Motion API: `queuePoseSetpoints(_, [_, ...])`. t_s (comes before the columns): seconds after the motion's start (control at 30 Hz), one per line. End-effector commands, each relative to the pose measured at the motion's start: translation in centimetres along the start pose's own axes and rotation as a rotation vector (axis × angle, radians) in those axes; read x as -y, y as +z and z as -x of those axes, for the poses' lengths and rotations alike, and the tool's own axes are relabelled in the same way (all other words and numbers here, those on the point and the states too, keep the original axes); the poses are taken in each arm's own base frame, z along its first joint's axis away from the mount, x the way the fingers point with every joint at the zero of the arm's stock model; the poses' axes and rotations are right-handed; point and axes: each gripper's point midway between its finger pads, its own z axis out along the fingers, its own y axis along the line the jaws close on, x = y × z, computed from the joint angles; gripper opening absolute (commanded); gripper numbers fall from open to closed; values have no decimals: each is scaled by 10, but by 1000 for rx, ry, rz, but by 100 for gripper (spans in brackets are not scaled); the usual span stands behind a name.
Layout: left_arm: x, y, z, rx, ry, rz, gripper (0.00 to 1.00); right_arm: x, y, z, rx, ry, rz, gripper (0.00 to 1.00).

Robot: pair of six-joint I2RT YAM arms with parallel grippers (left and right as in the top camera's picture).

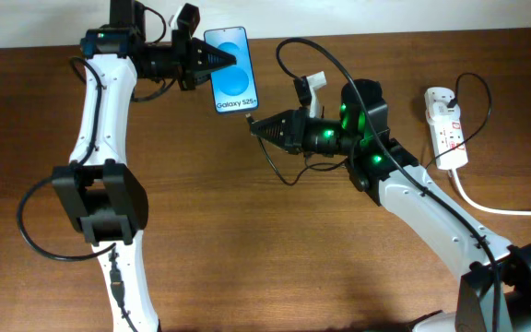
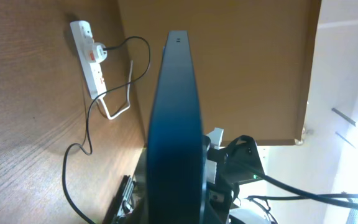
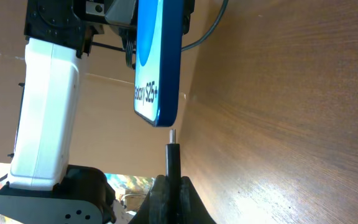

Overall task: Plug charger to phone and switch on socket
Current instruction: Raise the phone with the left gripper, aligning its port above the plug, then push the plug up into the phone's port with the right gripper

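My left gripper (image 1: 221,63) is clamped on the phone (image 1: 232,76), holding it off the table (image 1: 247,258) near the back edge. Its blue screen faces the overhead cam and the Galaxy text is readable. In my left wrist view the phone (image 2: 176,118) shows edge-on, dead centre of frame. My right gripper (image 1: 258,125) is clenched on the charger (image 3: 173,160): the fingers (image 3: 192,208) pinch the black plug body from both sides. The plug sticks straight out ahead of them with its metal tip (image 3: 172,135) free. The tip points at the bottom end of the phone (image 3: 160,62) and stops just short of it; there's a small visible gap, so it's not touching and not inserted. It looks roughly lined up with that end, but I can't make out the port itself. From overhead, the plug end sits just off the phone's lower right corner, and my left gripper holds the phone by its left side, well up from that corner. The cable (image 2: 148,55) runs slack over the table to the socket (image 1: 446,129). The socket lies flat at the far right, well apart from both grippers. It has a white plug seated in it and a white lead (image 1: 505,210) trailing off the right side. I can't tell the socket's switch position from these views.
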Motion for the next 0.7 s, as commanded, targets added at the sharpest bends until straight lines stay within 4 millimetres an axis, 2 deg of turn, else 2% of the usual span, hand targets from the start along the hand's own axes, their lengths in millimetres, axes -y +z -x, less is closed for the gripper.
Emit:
queuePoseSetpoints(0.0, [5, 1, 1, -2, -25, -1, 0, -12, 3, 0, -14, -17, 26, 4])
queuePoseSetpoints(0.1, [-4, 6, 1, 2, -25, 51, 0, -15, 5, 1, -7, -33, 34, 4])
queuePoseSetpoints(0.3, [0, 23, 2, -24, -9, 42, 0, -16, 4, 2, 2, -40, 36, 4])
queuePoseSetpoints(0.37, [8, 25, 3, -37, 6, 6, 0, -16, 4, 2, -2, -37, 36, 4])
queuePoseSetpoints(0.5, [13, 13, 8, -23, 12, -24, 0, -12, -14, 13, -1, -55, 51, 4])
queuePoseSetpoints(0.57, [13, 6, 11, -9, 11, -21, 0, -10, -15, 13, -3, -86, 52, 4])
queuePoseSetpoints(0.6, [12, 5, 11, -6, 11, -20, 0, -6, -13, 11, -1, -77, 42, 4])
queuePoseSetpoints(0.67, [12, 2, 12, -1, 11, -19, 0, 14, -12, 5, 27, -44, -5, 4])
